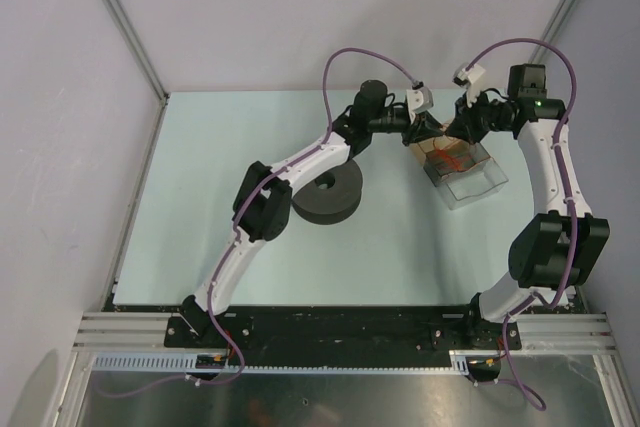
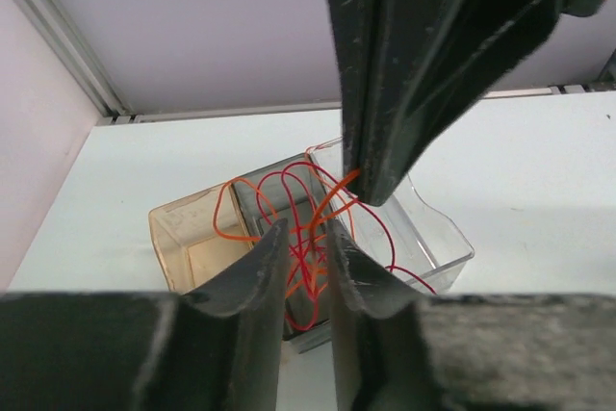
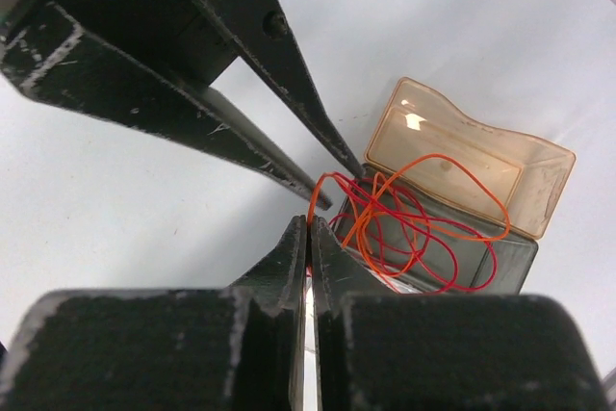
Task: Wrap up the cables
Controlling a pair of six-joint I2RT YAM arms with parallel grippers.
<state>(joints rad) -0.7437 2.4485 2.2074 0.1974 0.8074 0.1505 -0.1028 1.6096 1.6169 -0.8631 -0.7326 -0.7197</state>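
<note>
**Cables gathered over an open bin, both grippers at the tangle**

Cables (image 3: 390,228), a loose red-orange tangle, loop above a smoky open bin beside an amber one on the table (image 1: 400,247). The right gripper (image 3: 309,233) is pressed together on a strand at the tangle's edge. The left gripper (image 2: 303,238) stands part-spread, with strands crossing its gap. A clear tray (image 1: 478,185) touches the smoky bin. A black ring (image 1: 327,194) lies well apart, partly under the left arm.

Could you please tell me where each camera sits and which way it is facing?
Top external: above and behind the bases, looking down on the table; both arms show.
Left wrist: on the left arm, looking past the left gripper at the cables.
Right wrist: looking past the right gripper, shut on the cables.
All share the cables and the amber box.
</note>
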